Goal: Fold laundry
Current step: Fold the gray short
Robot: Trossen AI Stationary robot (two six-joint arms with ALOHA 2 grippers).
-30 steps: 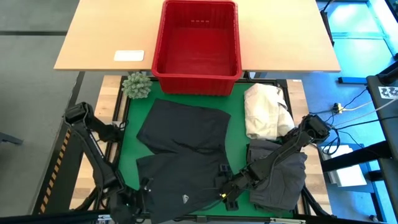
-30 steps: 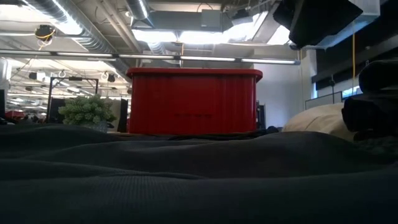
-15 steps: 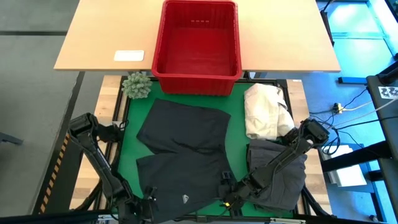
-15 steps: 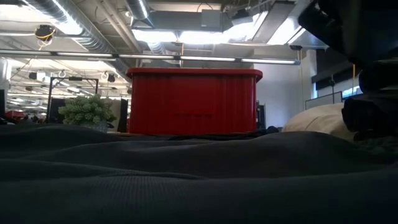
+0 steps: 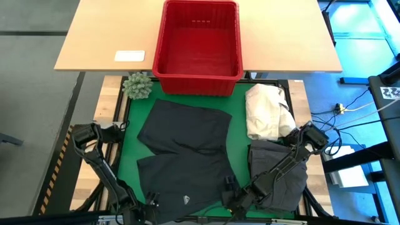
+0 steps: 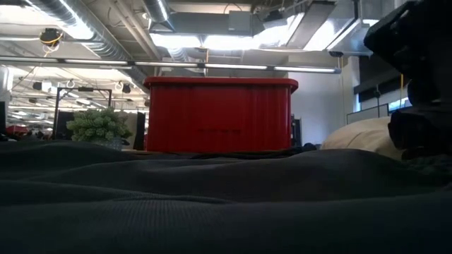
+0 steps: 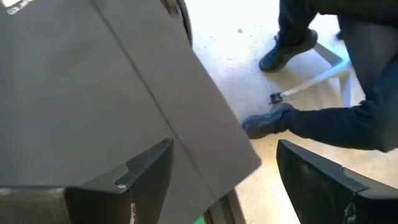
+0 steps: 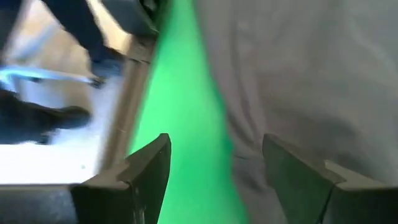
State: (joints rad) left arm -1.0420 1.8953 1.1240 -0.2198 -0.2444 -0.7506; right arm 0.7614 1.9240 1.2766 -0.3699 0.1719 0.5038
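Premises: open-plan lab or industrial office. Evidence: exposed ceiling ducts [image 6: 106, 35], strip lights [image 6: 212, 67], green mat [image 5: 240, 134] on a framed test rig, floor cables [image 5: 350, 107].

No words or numbers can be read anywhere. A small white logo on the dark cloth garment [image 5: 185, 199] and a black-and-white square marker [image 5: 392, 92] are too small to make out.

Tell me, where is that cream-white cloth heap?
Seen from above, the cream-white cloth heap lies on the green mat's right side, between the red plastic basket and a dark grey garment.
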